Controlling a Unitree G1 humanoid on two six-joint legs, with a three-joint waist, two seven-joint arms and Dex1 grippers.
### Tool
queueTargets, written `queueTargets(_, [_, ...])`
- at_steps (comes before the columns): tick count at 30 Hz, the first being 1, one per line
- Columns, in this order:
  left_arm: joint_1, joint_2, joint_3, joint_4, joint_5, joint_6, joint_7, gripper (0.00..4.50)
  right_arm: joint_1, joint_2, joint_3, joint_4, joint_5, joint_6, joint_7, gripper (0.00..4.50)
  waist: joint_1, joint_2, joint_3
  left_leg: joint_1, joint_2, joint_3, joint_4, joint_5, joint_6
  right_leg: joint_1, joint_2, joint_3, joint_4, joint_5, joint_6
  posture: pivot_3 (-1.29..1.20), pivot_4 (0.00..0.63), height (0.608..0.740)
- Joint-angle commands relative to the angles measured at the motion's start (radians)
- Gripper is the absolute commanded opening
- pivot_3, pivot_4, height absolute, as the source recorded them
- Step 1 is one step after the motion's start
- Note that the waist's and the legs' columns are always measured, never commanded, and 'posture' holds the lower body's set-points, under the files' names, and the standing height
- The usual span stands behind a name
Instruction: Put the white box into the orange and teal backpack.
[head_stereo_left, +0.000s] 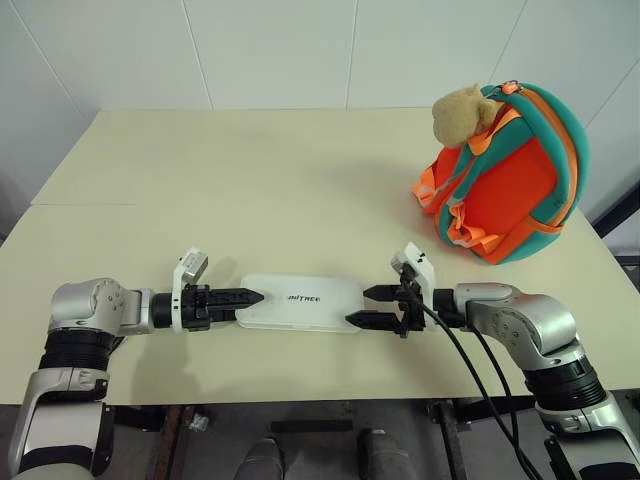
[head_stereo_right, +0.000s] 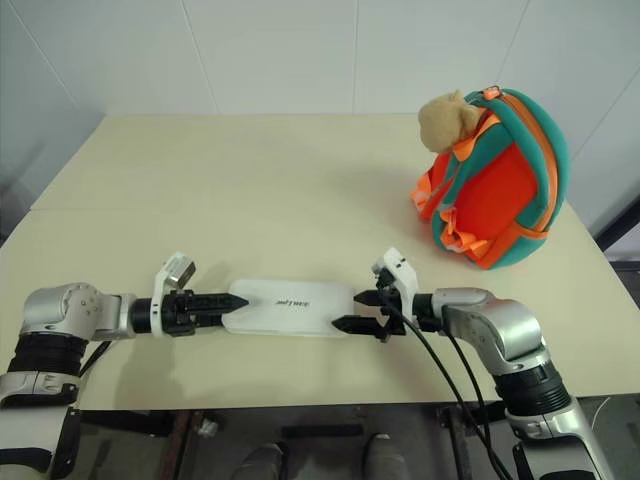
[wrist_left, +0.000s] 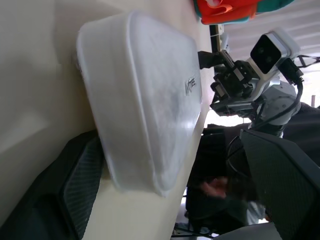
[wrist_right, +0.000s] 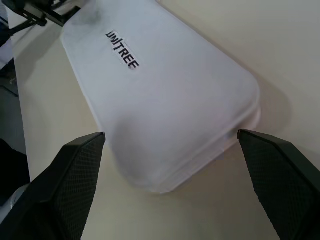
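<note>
Both pincers, left pincer (head_stereo_left: 250, 297) and right pincer (head_stereo_left: 372, 306), gape wide at the flat white plastic box (head_stereo_left: 300, 301); an uneven squeeze could make it slip off the desk (head_stereo_left: 250, 180).

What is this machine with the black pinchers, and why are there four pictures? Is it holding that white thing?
It's a robot with two arms. Each arm ends in a gripper, a pincher with two black fingers. The two wide pictures come from cameras in its head, looking down over a table. The other two come from little cameras on its wrists, looking along the fingers, so everything there looks close.

On the table lies a flat white box. Farther back on the robot's right stands an orange and teal backpack with a tan plush toy on it.

The left gripper is at one end of the box and the right gripper at the other. Both are open, with fingers on either side of the box's ends, so nothing is held yet. The box lies flat on the table.
</note>
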Motion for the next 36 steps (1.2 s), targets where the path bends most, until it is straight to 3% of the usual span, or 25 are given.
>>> queueTargets(1, [-0.013,-0.011,0.015,-0.002,-0.020,0.030,0.005,4.50,-0.018,0.028,-0.003,-0.029,0.011,-0.010,0.002,4.48,0.000,0.000,0.000,0.000,0.000,0.000,0.000,0.000,0.000,0.000,0.000,0.000,0.000,0.000,0.000,0.00,0.150,0.740])
queueTargets(13, [-0.017,-0.026,0.059,-0.020,-0.053,0.096,0.022,4.50,-0.025,0.068,0.000,-0.021,-0.021,-0.046,-0.002,4.48,-0.001,0.000,0.000,0.000,0.000,0.000,0.000,0.000,0.000,0.000,0.000,0.000,0.000,0.000,0.000,0.00,0.150,0.740])
queueTargets(16, [-0.010,-0.041,0.083,-0.028,-0.063,0.113,0.039,3.91,-0.014,0.063,0.000,-0.023,-0.036,-0.059,-0.001,4.50,-0.002,0.000,0.000,0.000,0.000,0.000,0.000,0.000,0.000,0.000,0.000,0.000,0.000,0.000,0.000,0.00,0.150,0.740])
queueTargets(24, [-0.013,-0.064,0.140,-0.070,-0.110,0.165,0.054,1.51,0.010,0.039,-0.094,-0.053,-0.031,-0.056,-0.049,4.50,-0.001,0.000,0.000,0.000,0.000,0.000,0.000,0.000,0.000,0.000,0.000,0.000,0.000,0.000,0.000,0.00,0.150,0.740])
queueTargets(25, [-0.009,-0.061,0.126,-0.087,-0.111,0.157,0.048,1.36,0.010,0.033,-0.118,-0.058,-0.027,-0.053,-0.060,4.50,-0.001,0.000,0.000,0.000,0.000,0.000,0.000,0.000,0.000,0.000,0.000,0.000,0.000,0.000,0.000,0.00,0.150,0.740])
queueTargets(33, [0.004,-0.070,0.157,-0.119,-0.114,0.036,0.048,1.37,-0.045,-0.036,-0.399,-0.084,-0.061,-0.039,-0.283,4.50,0.000,0.000,0.000,-0.001,0.000,0.000,0.000,0.000,-0.001,-0.001,0.000,0.000,-0.001,0.000,0.000,0.00,0.150,0.740])
queueTargets(36, [0.005,-0.066,0.168,-0.073,-0.089,-0.028,0.063,1.37,-0.083,-0.073,-0.418,-0.066,-0.107,-0.049,-0.346,4.50,-0.001,0.000,0.000,0.000,0.000,0.000,0.000,0.000,-0.001,-0.001,0.000,0.000,-0.001,0.000,0.000,0.00,0.150,0.740])
